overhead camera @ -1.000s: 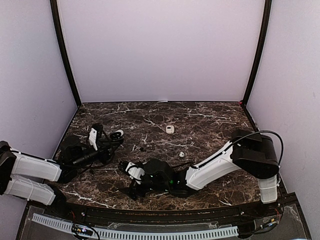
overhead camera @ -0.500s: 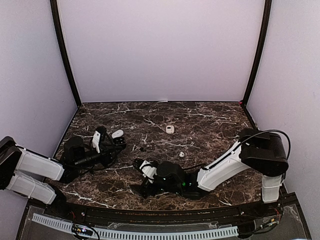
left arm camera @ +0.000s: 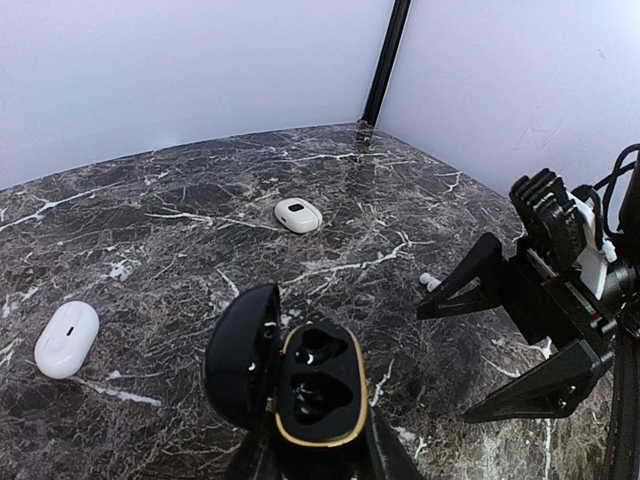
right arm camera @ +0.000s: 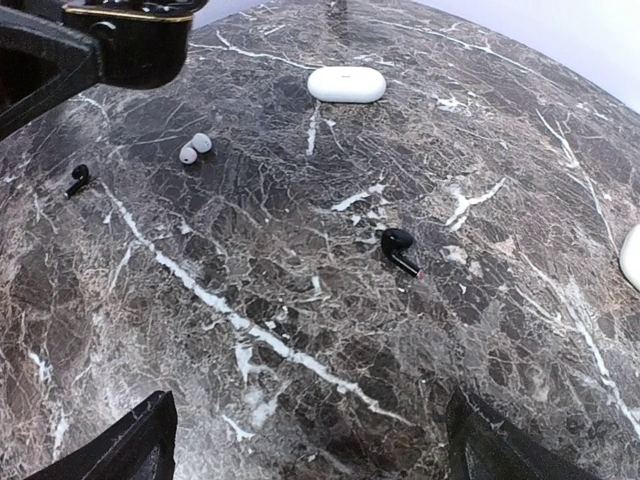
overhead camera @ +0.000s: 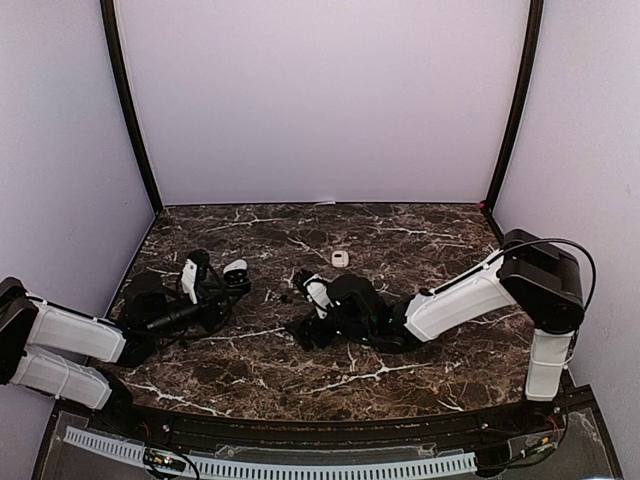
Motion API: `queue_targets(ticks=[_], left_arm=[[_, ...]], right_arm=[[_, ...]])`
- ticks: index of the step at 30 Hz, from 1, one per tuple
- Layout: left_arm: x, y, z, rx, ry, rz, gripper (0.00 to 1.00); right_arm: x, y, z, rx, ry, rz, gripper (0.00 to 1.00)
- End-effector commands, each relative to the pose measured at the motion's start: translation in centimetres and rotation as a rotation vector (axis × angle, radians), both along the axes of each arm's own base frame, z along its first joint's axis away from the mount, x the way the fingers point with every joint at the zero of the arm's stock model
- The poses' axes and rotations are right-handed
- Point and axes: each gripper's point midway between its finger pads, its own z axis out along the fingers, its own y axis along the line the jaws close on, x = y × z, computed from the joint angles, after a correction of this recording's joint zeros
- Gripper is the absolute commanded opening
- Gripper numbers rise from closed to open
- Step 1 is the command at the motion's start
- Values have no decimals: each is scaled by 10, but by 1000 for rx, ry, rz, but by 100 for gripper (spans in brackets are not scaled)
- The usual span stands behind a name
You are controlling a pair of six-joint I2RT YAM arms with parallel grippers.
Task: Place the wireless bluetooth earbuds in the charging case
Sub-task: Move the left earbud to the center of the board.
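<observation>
**Left gripper (left arm camera: pixel 318 462) clamps glossy black gold-rimmed clamshell charging case (left arm camera: pixel 318 385); right gripper (right arm camera: pixel 305 445) spread wide**

Case lid up, both moulded sockets empty. Right gripper's jaws stand far apart over veined dark marble table (right arm camera: pixel 300 330). Just ahead between its fingers lies a stemmed glossy black earbud (right arm camera: pixel 398 247); farther ahead, a small rounded white earbud (right arm camera: pixel 194 148).
</observation>
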Motion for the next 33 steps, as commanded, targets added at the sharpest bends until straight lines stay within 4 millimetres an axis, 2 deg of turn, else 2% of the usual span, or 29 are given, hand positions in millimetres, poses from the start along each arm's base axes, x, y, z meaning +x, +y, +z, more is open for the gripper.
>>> queue_targets(ticks=[1,6,12,22,33], left_arm=[[-1,3,9,-18,-42,10,13],[-1,4,11,-17,-50,13,13],[-1,5,12,-16,-54,16,13],[-2,4,11,-15,-52,12,13],[-2,5,11,-16,-52,12,13]], right_arm=[[26,-7,-17,-53,65,-98,92],[50,-9,-32,-107,107,-163,90],[71,1,-35,-140,106,-190,85],[85,27,-46,-190,137,-176,79],[102,35,-63,-261,135,-199,66]])
